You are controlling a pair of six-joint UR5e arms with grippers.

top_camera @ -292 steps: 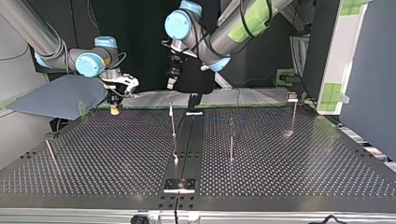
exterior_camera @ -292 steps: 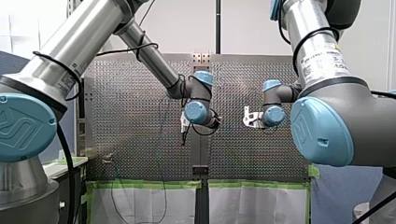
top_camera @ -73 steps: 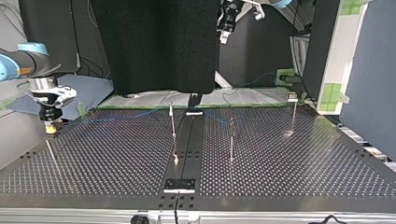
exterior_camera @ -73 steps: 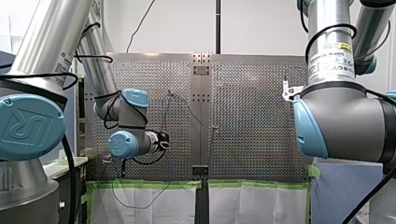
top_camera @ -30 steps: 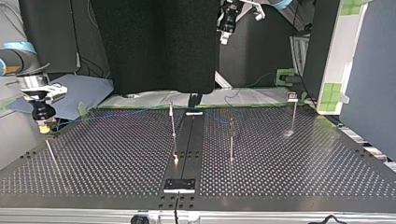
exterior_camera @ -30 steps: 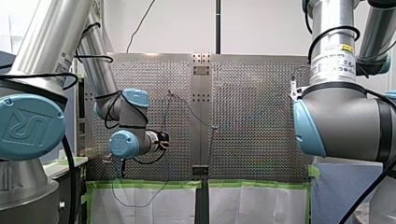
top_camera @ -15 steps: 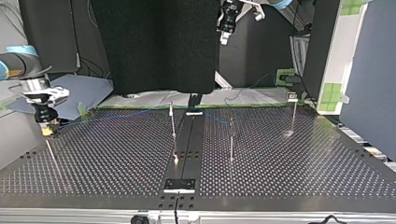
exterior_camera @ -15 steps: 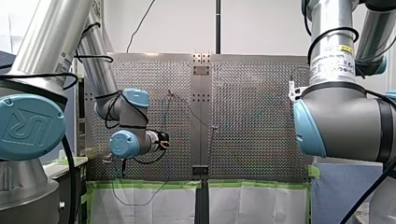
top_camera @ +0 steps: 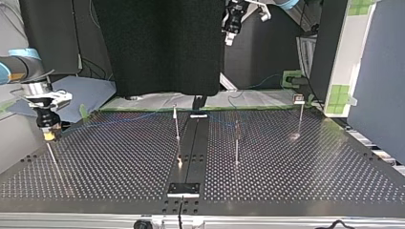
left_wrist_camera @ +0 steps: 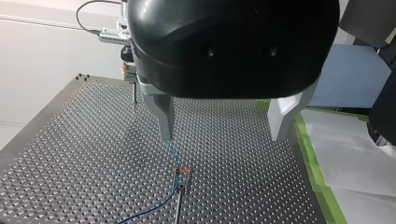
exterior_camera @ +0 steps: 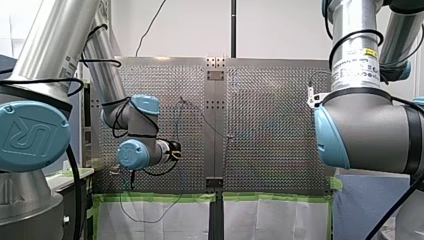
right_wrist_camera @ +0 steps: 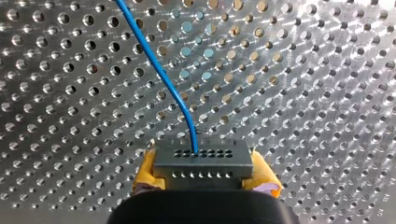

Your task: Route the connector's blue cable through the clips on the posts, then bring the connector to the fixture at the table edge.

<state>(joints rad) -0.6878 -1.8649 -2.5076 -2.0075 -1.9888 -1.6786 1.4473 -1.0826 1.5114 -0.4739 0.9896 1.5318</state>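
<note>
My right arm (top_camera: pixel 21 67) comes in at the top view's left. The right jaws hang low over the bench (top_camera: pixel 119 162), close to that left edge and toward its far corner. In the right wrist view they are clamped on the connector (right_wrist_camera: pixel 203 163), with a yellow pad (right_wrist_camera: pixel 145 171) pressed to each short end of the grey block. The block sits level, its rows of holes facing the camera. The blue cable (right_wrist_camera: pixel 161 74) leaves the middle of the block and curves away ahead of the jaws over the perforated plate.

In the top view a thin post (top_camera: pixel 53 160) stands just under the connector. I cannot tell whether the two touch.

The left jaws are spread wide with nothing between them, and a metal finger (left_wrist_camera: pixel 164 114) shows on each side. My left arm (exterior_camera: pixel 132 135) holds them well above the bench. Below them an orange clip (left_wrist_camera: pixel 182 171) on a clip post (left_wrist_camera: pixel 179 200) carries the cable. A strip of green tape (left_wrist_camera: pixel 308 158) marks the bench edge beside these jaws.

Toward the middle of the top view, two upright posts (top_camera: pixel 176 125) flank a dark centre strip (top_camera: pixel 191 143). A third post (top_camera: pixel 301 117) stands near the right edge. Broad bare plate lies between the posts and along the near edge.
</note>
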